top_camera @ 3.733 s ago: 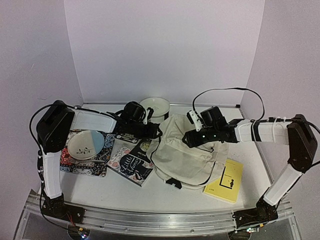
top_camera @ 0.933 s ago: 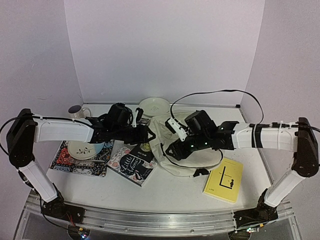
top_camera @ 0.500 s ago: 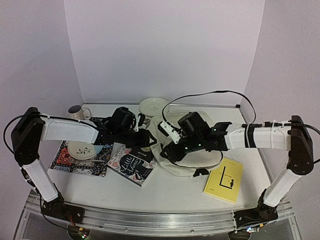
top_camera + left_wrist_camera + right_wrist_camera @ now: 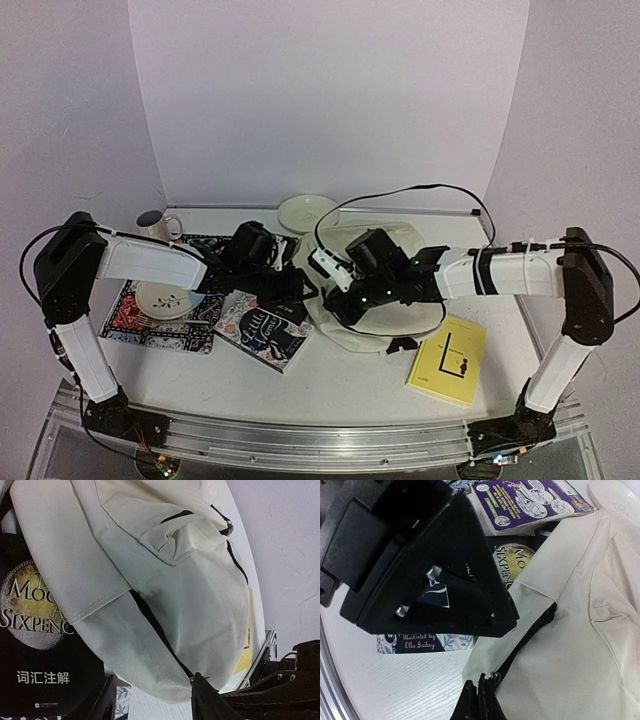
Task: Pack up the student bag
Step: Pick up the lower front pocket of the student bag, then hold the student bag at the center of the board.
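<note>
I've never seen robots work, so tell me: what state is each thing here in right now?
student bag: lying flat, partly over the dark book.
left gripper: open, at the bag's edge.
right gripper: shut, at the end of the zip.
yellow book: closed, flat.
mug: upright.

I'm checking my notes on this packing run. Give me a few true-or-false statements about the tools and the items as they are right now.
1. The right tool is shut at the end of the student bag's zipper. True.
2. The left tool is shut. False: it is open.
3. The yellow book is inside the bag. False: it lies on the table beside the bag.
4. A plate sits on the patterned placemat. True.
</note>
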`<state>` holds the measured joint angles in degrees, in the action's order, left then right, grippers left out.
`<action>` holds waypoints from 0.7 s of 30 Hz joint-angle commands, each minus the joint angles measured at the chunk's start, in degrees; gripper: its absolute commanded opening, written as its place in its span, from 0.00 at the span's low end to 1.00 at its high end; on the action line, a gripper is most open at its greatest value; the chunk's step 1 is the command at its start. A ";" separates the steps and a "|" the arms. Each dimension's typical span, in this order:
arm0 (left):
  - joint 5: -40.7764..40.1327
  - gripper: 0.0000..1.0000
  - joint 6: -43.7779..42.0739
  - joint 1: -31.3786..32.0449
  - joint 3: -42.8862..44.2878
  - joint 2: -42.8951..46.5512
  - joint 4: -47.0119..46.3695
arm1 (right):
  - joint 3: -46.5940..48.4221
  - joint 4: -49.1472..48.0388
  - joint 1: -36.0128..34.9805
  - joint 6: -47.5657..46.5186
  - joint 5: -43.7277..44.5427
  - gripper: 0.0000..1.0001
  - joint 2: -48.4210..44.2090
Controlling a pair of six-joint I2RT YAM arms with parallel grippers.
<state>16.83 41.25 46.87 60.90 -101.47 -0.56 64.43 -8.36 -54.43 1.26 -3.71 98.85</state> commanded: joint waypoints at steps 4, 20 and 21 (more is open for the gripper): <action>5.07 0.54 2.31 0.78 4.65 -3.79 -4.00 | -2.11 0.51 -0.29 -0.19 0.35 0.00 -4.64; 7.62 0.04 4.00 1.12 9.02 -9.66 -6.62 | -4.82 0.52 -0.34 -0.74 0.75 0.00 -9.29; 7.45 0.01 3.73 0.73 9.38 -9.60 -6.63 | -5.42 0.73 -0.34 -1.50 0.89 0.00 -10.39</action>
<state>23.57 45.76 48.27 66.54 -110.77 -4.54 60.55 -8.58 -54.43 1.19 -3.43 94.40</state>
